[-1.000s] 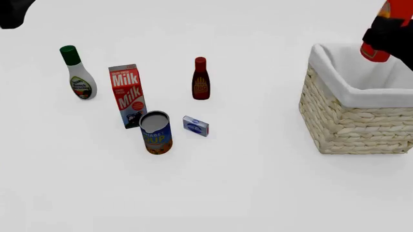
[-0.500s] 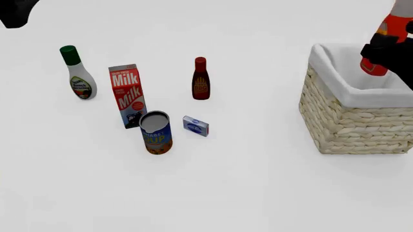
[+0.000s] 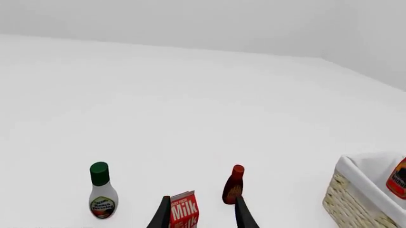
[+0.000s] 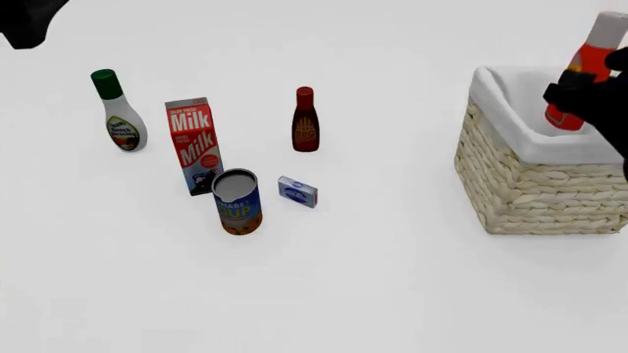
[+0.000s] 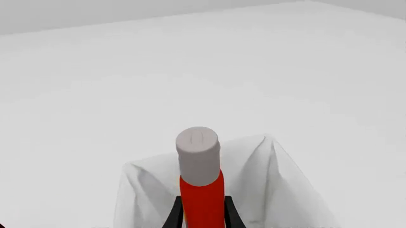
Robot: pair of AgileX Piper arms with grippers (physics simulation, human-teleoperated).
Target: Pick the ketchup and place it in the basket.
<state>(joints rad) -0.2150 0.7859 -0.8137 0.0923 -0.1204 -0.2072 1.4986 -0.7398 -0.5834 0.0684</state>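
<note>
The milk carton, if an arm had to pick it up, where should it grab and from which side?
Probably the milk carton by its flat side faces, mid-height, from above: it stands upright, though the soup can crowds its base.

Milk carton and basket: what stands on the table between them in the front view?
Between the milk carton and the basket, the dark sauce bottle and a small blue box stand nearer the carton; the table beyond them is bare.

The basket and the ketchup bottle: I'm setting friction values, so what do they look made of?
The basket looks like matte woven wicker, given its braided beige strands, with a soft white cloth lining folded over the rim. The ketchup bottle appears to be smooth glossy red plastic, with a pale cap.
</note>
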